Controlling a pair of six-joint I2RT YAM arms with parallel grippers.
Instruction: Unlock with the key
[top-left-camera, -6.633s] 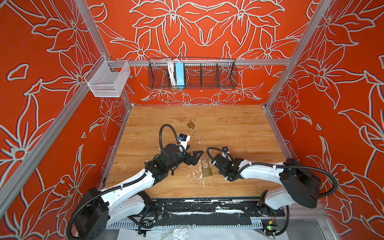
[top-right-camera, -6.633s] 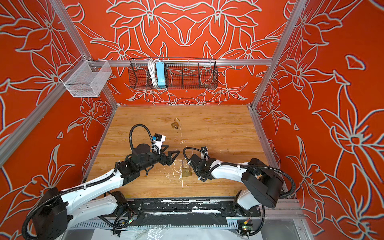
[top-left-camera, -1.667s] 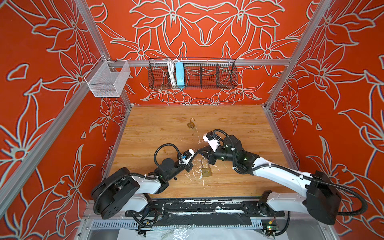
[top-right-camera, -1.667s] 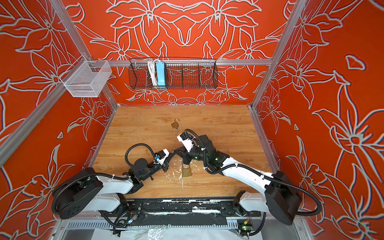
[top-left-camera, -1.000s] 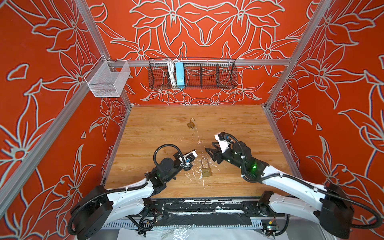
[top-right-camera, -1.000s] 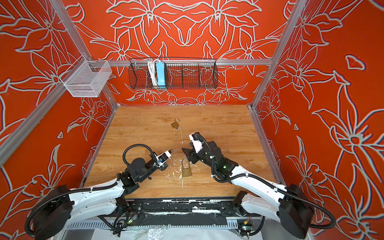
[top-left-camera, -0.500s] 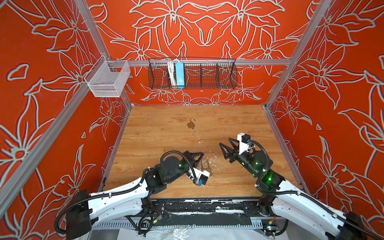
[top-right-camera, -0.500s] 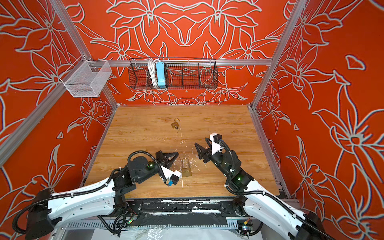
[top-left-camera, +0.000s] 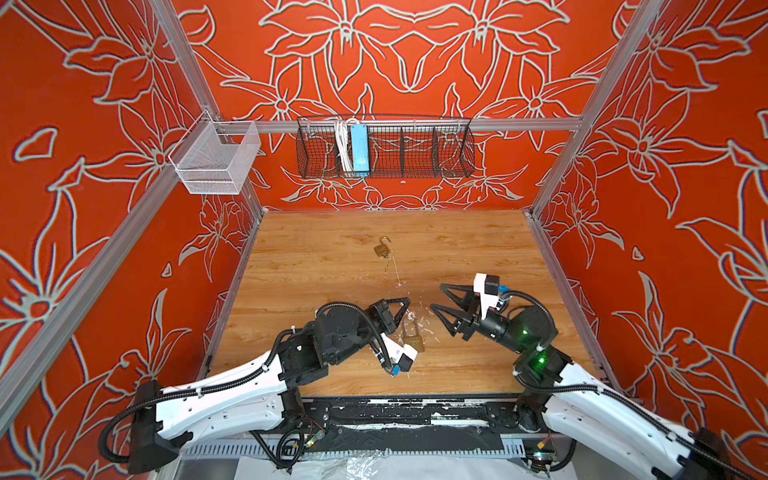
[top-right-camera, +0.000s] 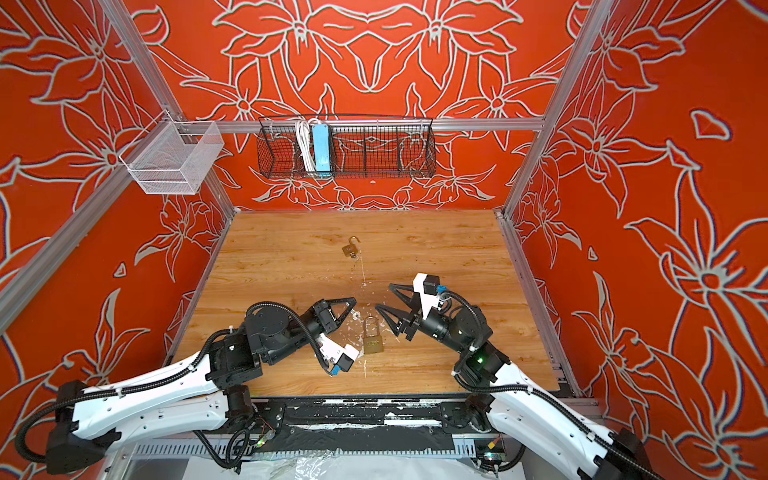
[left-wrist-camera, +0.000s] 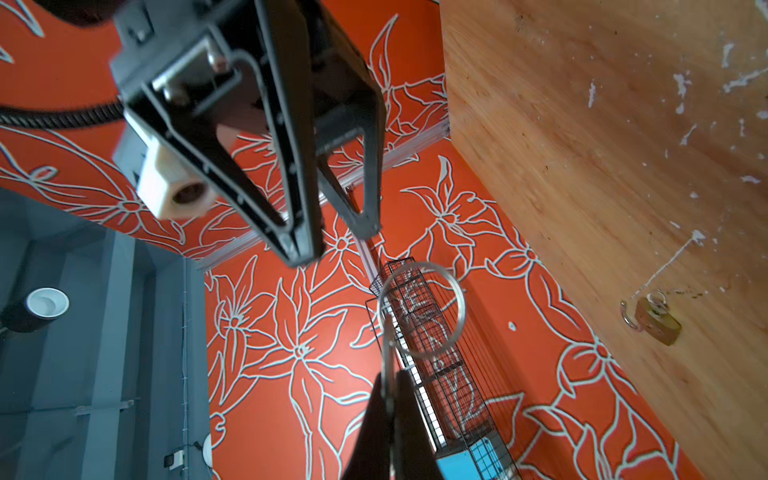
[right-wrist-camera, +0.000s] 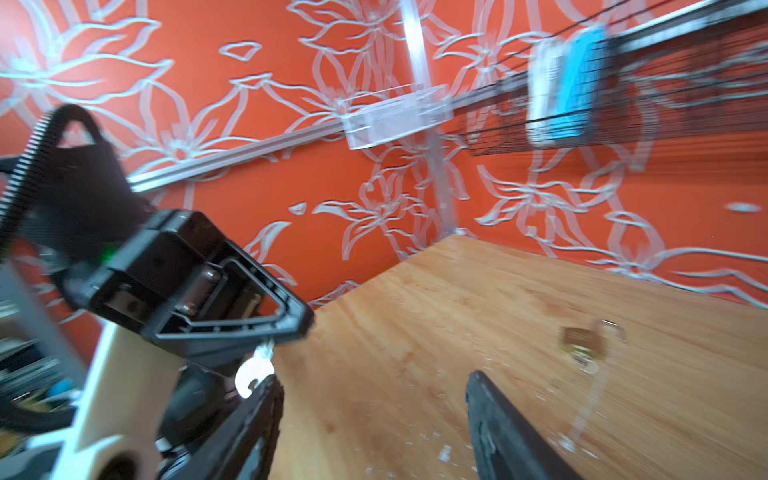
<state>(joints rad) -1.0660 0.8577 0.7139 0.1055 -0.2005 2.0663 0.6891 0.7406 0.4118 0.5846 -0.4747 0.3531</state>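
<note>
The brass padlock (top-right-camera: 372, 341) lay flat on the bench (top-right-camera: 457, 249), and its shackle looked closed. Just left of that shackle, the left hand (top-right-camera: 352, 301) was pinched fully shut on the key (right-wrist-camera: 254, 370), whose ring (left-wrist-camera: 420, 264) stuck out past the fingertips. On the padlock's right, near it but not touching, the right hand (top-right-camera: 384, 296) hung with its jaws spread wide and held nothing. Well apart from the padlock, on its far side, a smaller padlock (top-right-camera: 350, 248) lay with its shackle swung open.
</note>
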